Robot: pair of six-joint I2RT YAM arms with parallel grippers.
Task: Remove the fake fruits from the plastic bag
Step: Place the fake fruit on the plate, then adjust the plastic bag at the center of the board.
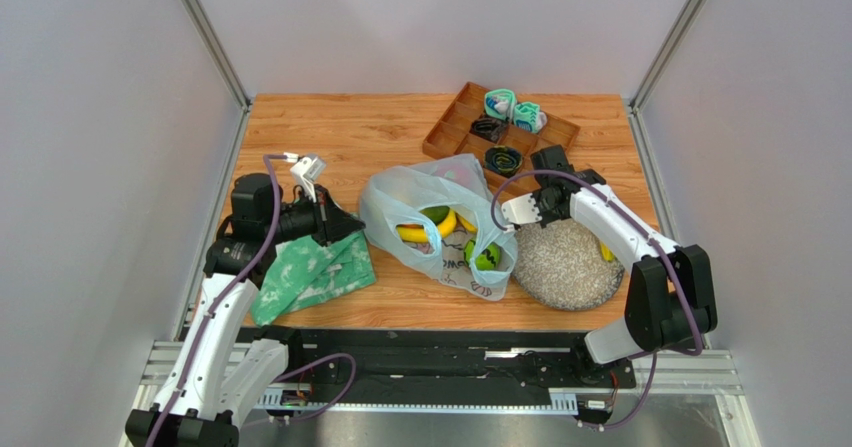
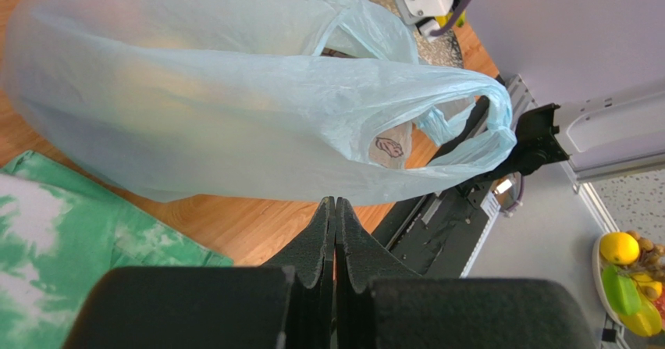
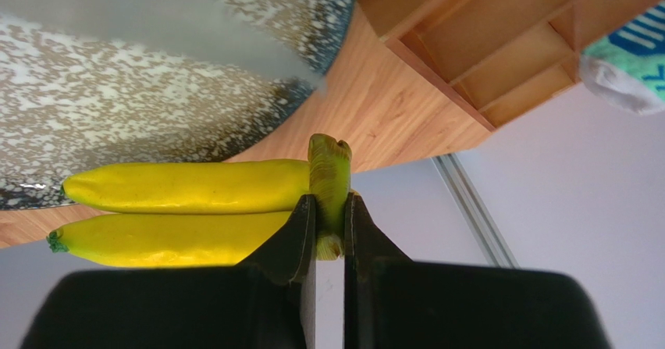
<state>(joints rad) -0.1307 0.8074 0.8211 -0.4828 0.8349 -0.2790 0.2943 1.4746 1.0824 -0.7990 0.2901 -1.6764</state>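
There are 1 plastic bag [image 1: 400,192], 1 speckled plate [image 1: 560,267], 1 green-and-white cloth [image 1: 305,277], 1 wooden tray [image 1: 445,132] with 2 teal bundles [image 1: 499,102] and 2 dark bundles [image 1: 503,159], and 1 banana bunch [image 3: 187,186] of 2 bananas.

Plain pale grey walls [image 1: 100,117] close in a wooden tabletop [image 1: 330,132] on three sides, with aluminium posts [image 1: 208,37] at the back corners. The light is soft and even. A metal rail [image 1: 460,392] runs along the near edge.

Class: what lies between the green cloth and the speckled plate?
The plastic bag, fake fruits showing inside, lies between them; the top view shows it.
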